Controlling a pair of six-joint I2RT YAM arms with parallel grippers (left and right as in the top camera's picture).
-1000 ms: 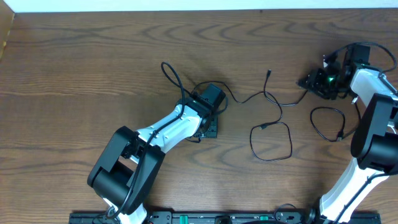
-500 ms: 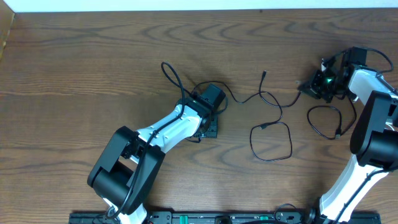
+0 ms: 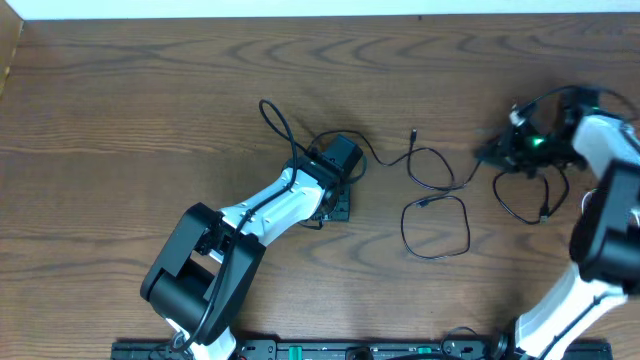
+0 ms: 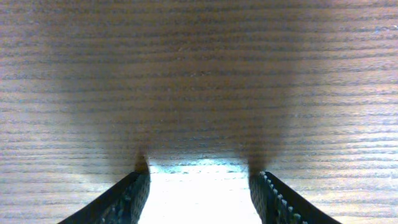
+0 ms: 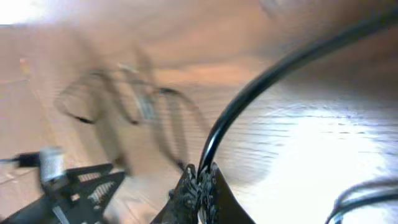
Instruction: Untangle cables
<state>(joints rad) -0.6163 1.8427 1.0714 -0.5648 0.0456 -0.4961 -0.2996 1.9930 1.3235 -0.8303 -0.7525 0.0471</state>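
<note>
1. Dragging toward the base since a second ago: right gripper (image 5: 200,180), clamped on the black cord (image 5: 261,81).
2. Shifted left: plug end (image 3: 414,132); loops trailing left of that gripper.
3. Well left of it: left gripper (image 4: 200,196), fingers apart.

The right gripper (image 3: 503,150) had crept a little closer to the robot's base, jaws pinched on the thin black cord (image 3: 467,225). Behind it, the right arm (image 3: 610,215) had swung out toward the table's right edge. The cord slackened with the move: its end plug (image 3: 414,132) slid toward the left arm's side and nearer, and the stretch behind it bunched into a tighter curl.
</note>
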